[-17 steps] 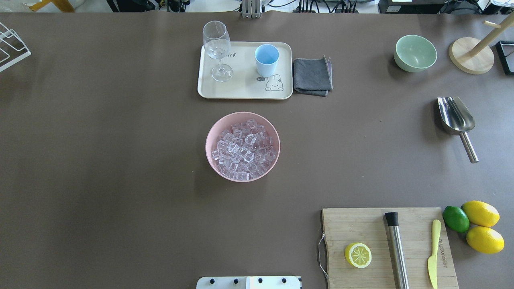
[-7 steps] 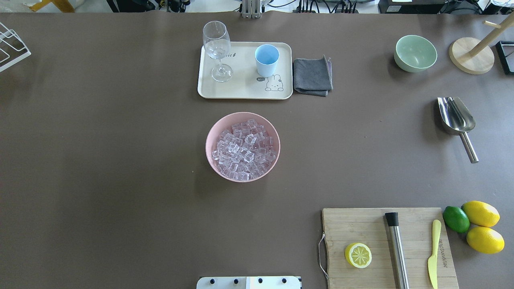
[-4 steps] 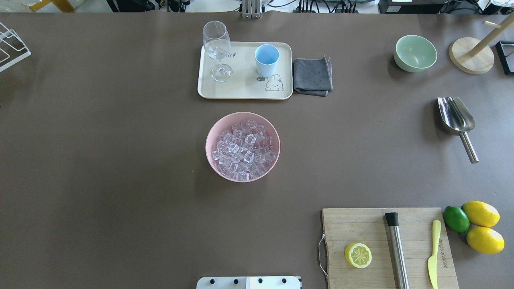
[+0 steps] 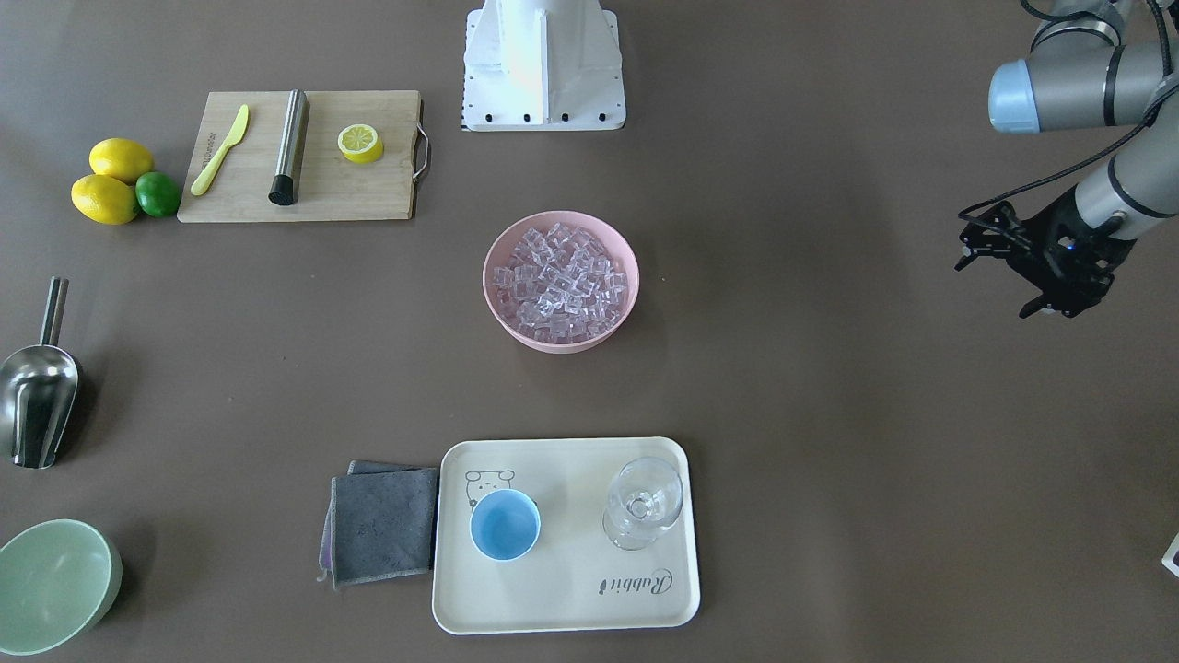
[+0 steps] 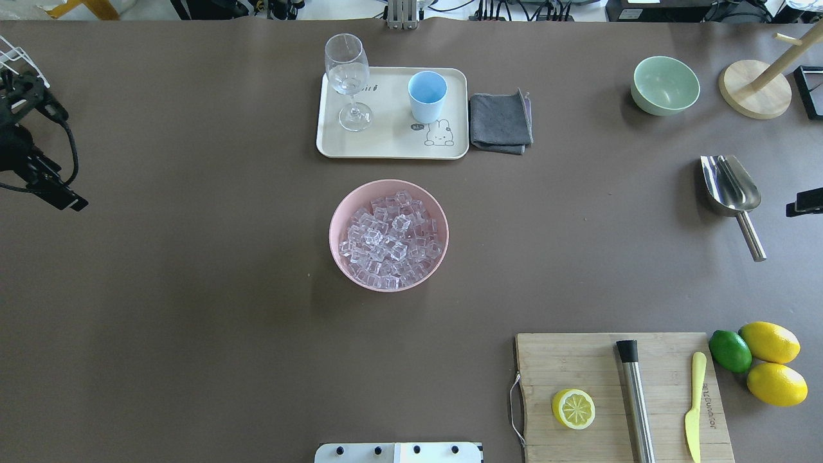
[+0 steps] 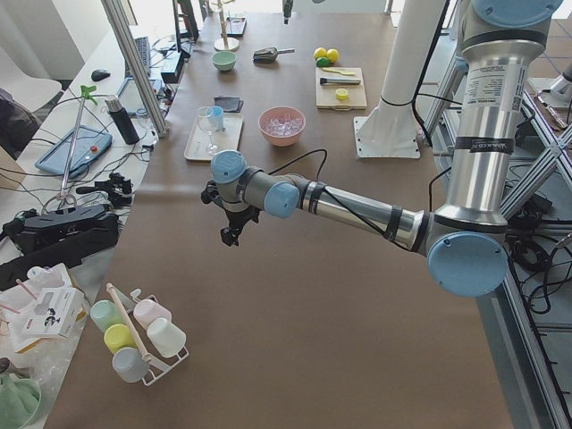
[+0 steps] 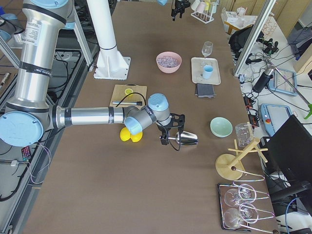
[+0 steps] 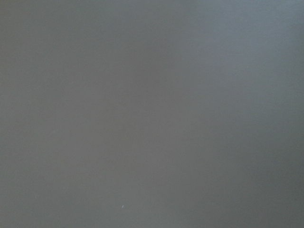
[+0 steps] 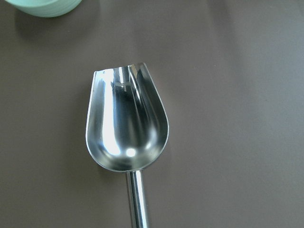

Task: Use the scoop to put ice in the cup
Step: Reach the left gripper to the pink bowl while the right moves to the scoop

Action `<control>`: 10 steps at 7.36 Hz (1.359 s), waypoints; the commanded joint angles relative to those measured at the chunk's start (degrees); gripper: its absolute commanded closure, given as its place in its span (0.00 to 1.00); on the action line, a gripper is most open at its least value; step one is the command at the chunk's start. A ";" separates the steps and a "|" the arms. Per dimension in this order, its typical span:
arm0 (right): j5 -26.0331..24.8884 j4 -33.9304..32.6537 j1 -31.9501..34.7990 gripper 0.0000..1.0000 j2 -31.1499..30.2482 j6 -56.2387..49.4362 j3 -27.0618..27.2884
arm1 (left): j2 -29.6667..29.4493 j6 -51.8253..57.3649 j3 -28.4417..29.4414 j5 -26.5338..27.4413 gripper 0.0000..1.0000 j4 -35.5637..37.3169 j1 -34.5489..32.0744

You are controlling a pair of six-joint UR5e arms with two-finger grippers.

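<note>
Approach to the scoop (image 9: 127, 128). We judge the step in hand to be the grasp of its tubular handle, which runs off the lower edge of the right wrist view. The right fingers (image 7: 164, 140) should come down astride the handle, across its axis and close to the trough, so that the trough stays level once loaded. In the right-side view they hang just left of the scoop, apart from it. They are spread apart. The left fingers (image 6: 227, 238) hover over bare desk (image 5: 193, 289), well apart from everything, likewise spread. The ice (image 5: 389, 241) fills the pink bowl (image 5: 334, 225) at frame centre. The cup (image 5: 427, 95) stands on the tray (image 5: 392, 145) above it.
</note>
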 commanded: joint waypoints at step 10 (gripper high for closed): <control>-13.52 16.57 -15.32 0.15 -0.90 7.00 -7.43 | -11.46 6.23 2.35 18.10 0.01 -33.79 31.72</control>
